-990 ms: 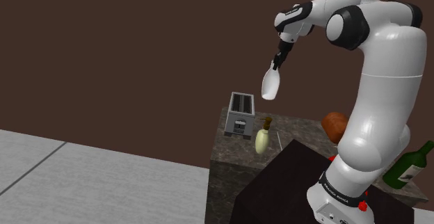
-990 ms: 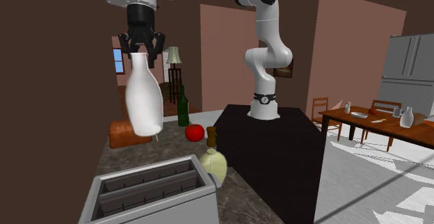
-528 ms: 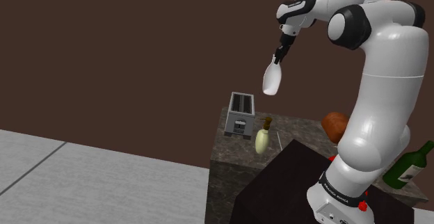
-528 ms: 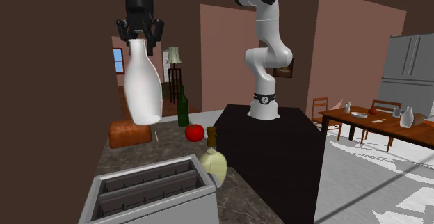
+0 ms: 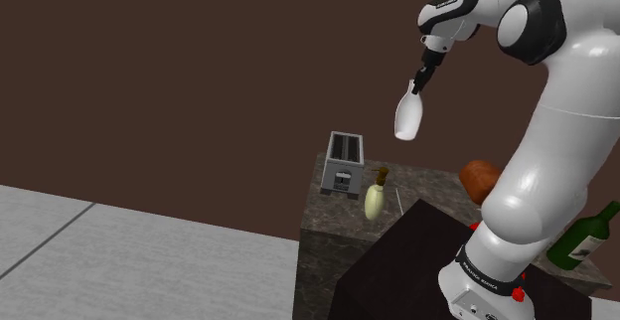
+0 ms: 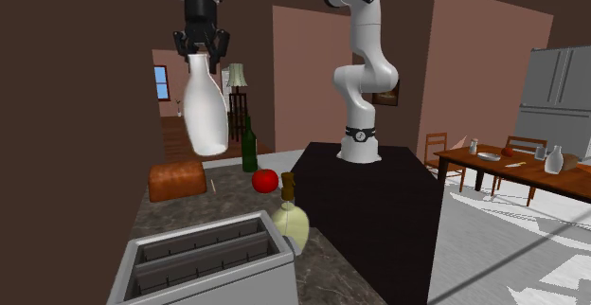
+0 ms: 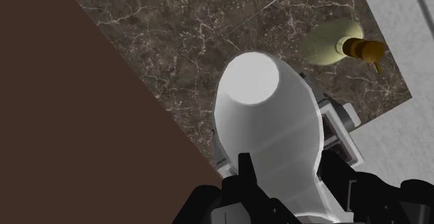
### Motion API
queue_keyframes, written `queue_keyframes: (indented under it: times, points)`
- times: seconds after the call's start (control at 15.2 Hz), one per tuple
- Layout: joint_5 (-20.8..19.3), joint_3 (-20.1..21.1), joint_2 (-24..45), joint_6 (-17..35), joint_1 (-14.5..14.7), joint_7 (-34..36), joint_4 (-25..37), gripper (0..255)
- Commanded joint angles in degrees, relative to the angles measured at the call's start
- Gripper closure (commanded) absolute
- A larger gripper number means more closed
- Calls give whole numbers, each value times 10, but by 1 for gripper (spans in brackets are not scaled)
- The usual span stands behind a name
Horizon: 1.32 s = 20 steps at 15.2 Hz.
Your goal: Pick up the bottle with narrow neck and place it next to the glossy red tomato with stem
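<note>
I have the white bottle [image 6: 205,114] clamped by its narrow neck in the claw [image 6: 200,49], hanging high above the worktop [image 6: 189,216]. Over the last 1 second it has swung away from the toaster [image 6: 204,265] end, toward the shoulder view's right, and risen slightly. That carries it nearer the red tomato [image 6: 265,180], which sits beside the loaf [image 6: 178,180]. I judge the carry is underway; lowering the bottle next to the tomato remains.
</note>
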Motion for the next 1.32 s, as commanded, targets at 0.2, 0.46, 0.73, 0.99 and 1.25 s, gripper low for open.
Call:
queue_keyframes:
  times: [0.2,0.46,0.73,0.99,1.25]
  points:
    - [-33,-22,-67,13,-17,-35,-72,255]
    - [-57,-42,-108,15,-36,-68,-111,255]
    - [-78,-65,-141,13,-59,-104,-139,255]
    - [-95,-90,-166,8,-82,-146,-155,255]
    - [-107,-119,-181,0,-105,-192,-162,255]
